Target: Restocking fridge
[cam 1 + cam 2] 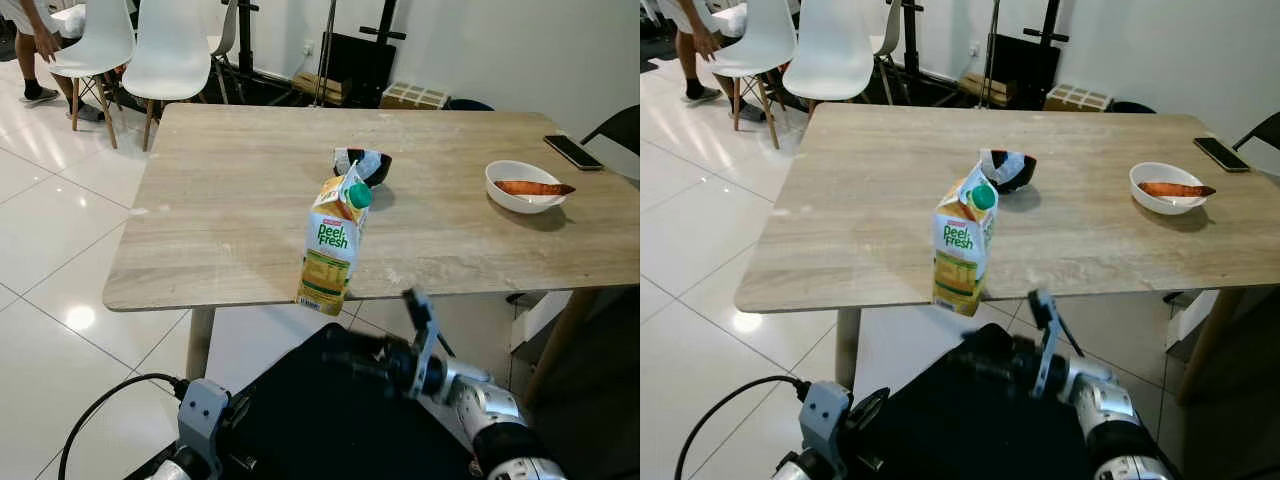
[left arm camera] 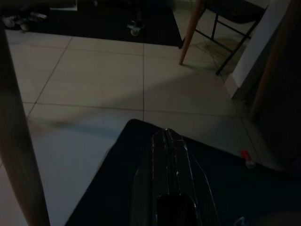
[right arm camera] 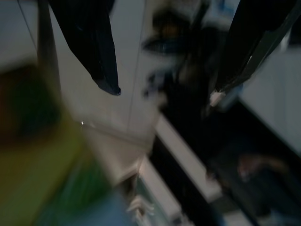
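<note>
A yellow and white Peel Fresh juice carton (image 1: pixel 332 245) with a green cap stands tilted at the front edge of the wooden table (image 1: pixel 230 200), its base slightly over the edge. My right gripper (image 1: pixel 385 328) is just to the right of it, in front of the table edge, open, with nothing between its fingers (image 3: pixel 101 52). In the right wrist view the carton (image 3: pixel 42 174) is a yellow-green blur off to one side of the fingers. My left gripper (image 2: pixel 169 155) hangs low in front of the table with its fingers shut together over the tiled floor.
Behind the carton sits a dark bowl (image 1: pixel 364 165). A white bowl (image 1: pixel 525 186) holding an orange vegetable and a phone (image 1: pixel 572 151) lie at the table's right. White chairs (image 1: pixel 170 50) and a person (image 1: pixel 30 45) are at the far left. A table leg (image 1: pixel 200 340) stands below.
</note>
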